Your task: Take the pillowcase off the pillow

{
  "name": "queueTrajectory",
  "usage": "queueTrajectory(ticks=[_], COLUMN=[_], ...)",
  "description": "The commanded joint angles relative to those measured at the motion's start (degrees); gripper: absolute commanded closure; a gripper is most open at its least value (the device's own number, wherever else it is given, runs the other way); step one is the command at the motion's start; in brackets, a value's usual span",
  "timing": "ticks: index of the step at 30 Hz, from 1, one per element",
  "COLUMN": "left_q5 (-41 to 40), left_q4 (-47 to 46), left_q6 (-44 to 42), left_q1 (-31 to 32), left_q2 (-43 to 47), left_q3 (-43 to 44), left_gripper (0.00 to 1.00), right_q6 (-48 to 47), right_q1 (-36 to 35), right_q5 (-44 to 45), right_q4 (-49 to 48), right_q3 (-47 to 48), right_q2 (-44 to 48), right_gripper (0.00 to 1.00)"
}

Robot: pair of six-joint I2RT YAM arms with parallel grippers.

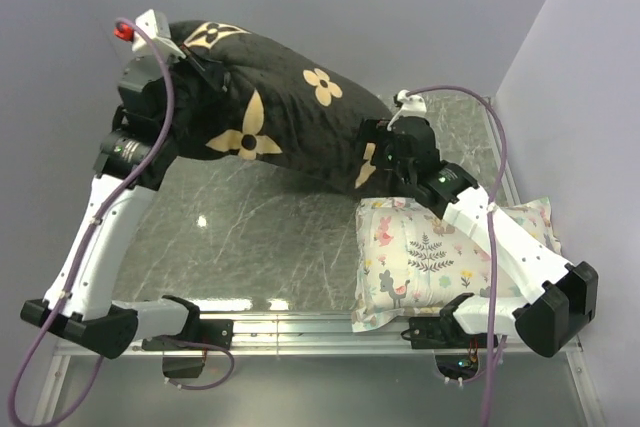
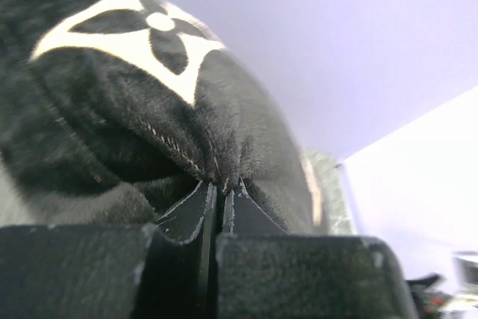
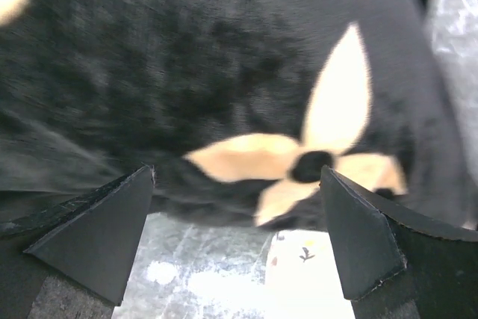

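Pillowcase point(image 1: 290, 107) is pinched in the left pincer point(image 2: 222, 192) for tugging off; right pincer point(image 3: 237, 177) hangs wide apart, probably to brace.

Bright even light, glare on table point(image 1: 250, 239), blurry wrist views

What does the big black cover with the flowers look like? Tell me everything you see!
The black fuzzy fabric pillowcase is printed with tan four-petal flowers and pointed stars. It looks plump and stuffed. It lies slanted: its left end is raised, pinched at a seam by the left arm's fingers, which are shut on it; its right end sits low over the grey marble table. The right arm's fingers stand open right beside it, not gripping.
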State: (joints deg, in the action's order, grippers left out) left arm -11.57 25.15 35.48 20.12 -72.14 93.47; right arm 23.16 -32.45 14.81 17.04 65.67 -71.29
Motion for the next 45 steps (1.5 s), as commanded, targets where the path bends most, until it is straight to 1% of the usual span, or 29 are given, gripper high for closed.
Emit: queueTrajectory(ticks=[1,3,4,5,6,10,13,15,20,22,24,26,29,32,35,38,39,40,41,42,43,45], left_q5=[1.02,0.68,0.24,-0.03,-0.03,0.76,0.85,0.85,1.03,0.76,1.11,1.20,1.46,1.64,1.73,1.38,1.29,1.20,1.03,0.85,0.85,0.24], left_q4=[-3.70,-2.22,-1.77,-1.25,-0.37,-0.10,0.86,1.31,3.15,3.42,3.68,3.86,4.30,4.56,4.39,4.73,4.91,5.00,5.17,5.26,5.35,5.70], left_q6=[-2.88,-3.31,-3.66,-3.76,-4.10,-3.93,-4.11,-4.46,-5.34,-5.43,-5.43,-5.60,-5.78,-5.78,-5.69,-5.86,-5.87,-6.04,-6.22,-6.30,-6.31,-6.48], left_q1=[0.10,0.18,0.18,0.18,0.18,0.18,0.18,0.27,0.18,0.27,0.18,0.18,0.18,0.18,0.18,0.18,0.18,0.18,0.18,0.18,0.18,0.18], left_q2=[2.61,2.79,2.62,2.36,1.92,1.65,1.83,1.83,1.47,1.56,1.82,2.00,2.09,2.44,3.06,3.58,3.67,3.76,3.85,4.11,4.20,4.37], left_q3=[6.54,8.04,8.39,8.92,9.97,11.03,12.17,13.40,15.69,15.86,15.87,16.04,16.22,15.69,14.73,14.37,14.46,14.55,14.55,14.55,14.46,14.46], left_gripper=[1.00,1.00,1.00,1.00,1.00,1.00,1.00,1.00,1.00,1.00,1.00,1.00,1.00,1.00,1.00,1.00,1.00,1.00,1.00,1.00,1.00,1.00], right_q6=[-4.95,-7.76,-10.56,-11.72,-12.78,-16.90,-18.84,-19.29,-20.26,-20.26,-21.48,-21.49,-20.70,-21.22,-21.57,-22.37,-22.37,-22.45,-22.63,-22.46,-22.54,-24.20], right_q1=[-2.26,-6.91,-9.10,-12.52,-14.29,-19.75,-23.09,-23.71,-26.00,-26.18,-26.35,-26.35,-26.27,-26.18,-26.09,-25.48,-25.04,-24.42,-23.98,-23.54,-23.02,-22.75], right_q5=[-3.38,-2.51,0.54,2.05,3.55,6.80,11.02,14.26,18.23,22.87,25.60,27.11,31.67,33.88,38.34,40.65,41.17,41.09,41.26,41.09,41.00,39.87], right_q4=[-2.00,-3.58,-4.29,-6.03,-6.92,-11.49,-14.47,-15.28,-19.23,-19.24,-19.76,-21.08,-22.05,-23.80,-25.74,-26.09,-25.74,-25.48,-25.13,-24.78,-23.73,-23.45], right_q3=[2.10,0.78,-0.01,-2.28,-3.60,-10.11,-13.28,-14.69,-16.45,-15.14,-14.43,-13.90,-13.29,-12.94,-12.06,-9.96,-9.16,-8.37,-7.06,-6.26,-4.60,-3.27], right_q2=[1.58,2.81,4.56,5.53,7.55,10.02,8.28,6.87,2.39,-0.68,-3.67,-5.17,-8.42,-11.24,-13.17,-14.23,-14.58,-14.50,-14.32,-13.97,-13.62,-12.22], right_gripper=[0.01,0.01,0.01,0.00,0.00,0.00,0.00,0.00,0.00,0.00,0.00,0.00,0.00,0.00,0.03,0.18,0.29,0.61,0.76,0.98,1.00,1.00])
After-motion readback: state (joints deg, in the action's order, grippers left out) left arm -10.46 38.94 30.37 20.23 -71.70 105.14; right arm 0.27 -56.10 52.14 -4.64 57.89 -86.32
